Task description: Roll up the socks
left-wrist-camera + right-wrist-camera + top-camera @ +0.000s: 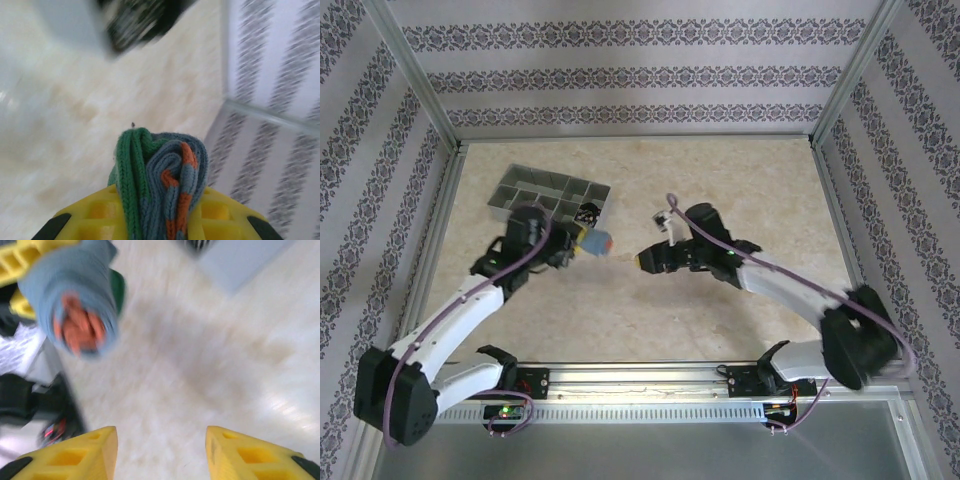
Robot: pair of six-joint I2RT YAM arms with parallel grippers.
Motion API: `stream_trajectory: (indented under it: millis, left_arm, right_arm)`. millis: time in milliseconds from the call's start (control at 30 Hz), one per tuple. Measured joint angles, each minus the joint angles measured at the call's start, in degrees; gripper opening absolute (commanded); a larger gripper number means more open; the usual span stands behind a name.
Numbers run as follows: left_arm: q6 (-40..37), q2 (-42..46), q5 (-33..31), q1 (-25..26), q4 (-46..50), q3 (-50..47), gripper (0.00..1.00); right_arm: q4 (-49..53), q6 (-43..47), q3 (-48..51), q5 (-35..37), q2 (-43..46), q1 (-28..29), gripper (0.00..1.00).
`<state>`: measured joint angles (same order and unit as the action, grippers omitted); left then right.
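Table [740, 190]: pale mottled top, patterned walls on three sides. Left arm [460, 310] reaches forward to the table's left-centre; right arm [790, 290] reaches in from the right, its wrist turned toward the left arm. Grey tray [548, 192] with several compartments sits at far left, just beyond the left arm's wrist. Left gripper [582, 241]: yellow fingers [90, 215] clenched on the blue-grey sock [160, 170], which is bunched into a tight wad with green ribbing on one side and orange stripes through the folds. The wad sticks out past the fingertips and is held off the table, between the two grippers. From the right wrist the same sock [80, 305] shows as a blue-grey lump with an orange middle, blurred. Right gripper [162, 455]: jaws about half open, nothing between them, near the sock but apart from it. Striped sock [588, 211], black-and-white, lies at the tray's near right corner; blurred, exact compartment cannot be told.
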<state>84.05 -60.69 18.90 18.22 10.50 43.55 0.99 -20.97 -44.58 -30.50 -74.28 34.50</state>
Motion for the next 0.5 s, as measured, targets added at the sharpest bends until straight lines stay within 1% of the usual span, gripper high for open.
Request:
stream_trajectory:
  millis: [33,100,233,367,500]
  left_arm:
    - [-2.78,-0.55,0.13,-2.32,1.86,2.62,0.0]
    - [-10.1,-3.69,-0.22,-6.03,6.51,9.33,0.0]
    - [-22.82,-11.93,-2.27,-8.57,10.73,17.99,0.0]
    - [-32.76,-19.5,-5.75,-9.75,11.89,21.68,0.0]
    - [-39.69,-25.53,-9.03,-10.01,11.67,24.17,0.0]
  right_arm:
    - [-0.42,1.4,0.37,3.23,2.71,0.0,0.59]
    - [-1.25,4.96,0.61,10.08,7.23,0.15,0.61]
    - [-1.05,11.1,-0.83,18.95,9.4,0.15,0.61]
    - [0.46,15.41,-3.61,22.82,9.16,0.15,0.61]
    - [1.36,17.9,-5.07,23.98,9.29,0.15,0.61]
